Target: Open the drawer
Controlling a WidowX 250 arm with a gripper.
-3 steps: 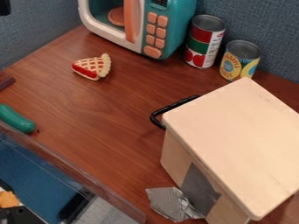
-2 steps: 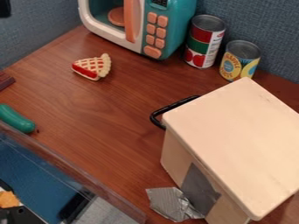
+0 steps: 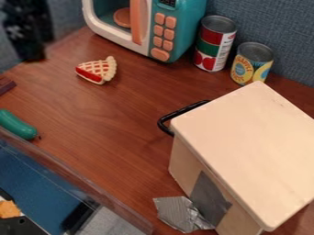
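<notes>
The wooden box (image 3: 245, 142) that has the drawer stands on the right side of the brown counter (image 3: 116, 114), its pale, round-cornered top facing up. The drawer's black handle (image 3: 181, 114) juts out from the box's upper-left side, over the wood of the counter; the drawer front itself is largely hidden under the edge of the top. The black hand (image 3: 32, 56) hangs at the upper left, blurred and dark, well apart from the handle and to the left of the toy microwave (image 3: 197, 23); whether it is spread or closed, I cannot tell. The microwave, teal and white with coral buttons, stands at the back of the counter. Just to its right is a can with a red and green label (image 3: 210, 48), and beside that a shorter yellow-labelled can (image 3: 250, 66), both upright behind the box. A toy slice of pie (image 3: 97, 70) lies between the hand and the handle. At the left edge are a brown block (image 3: 5, 85) and, nearer the camera, a green toy vegetable (image 3: 17, 125). A clear panel (image 3: 86, 188) runs along the counter's lower-left side. Crumpled silver tape (image 3: 176, 212) lies against the box's near side, beside a grey patch (image 3: 210, 196) on it.
</notes>
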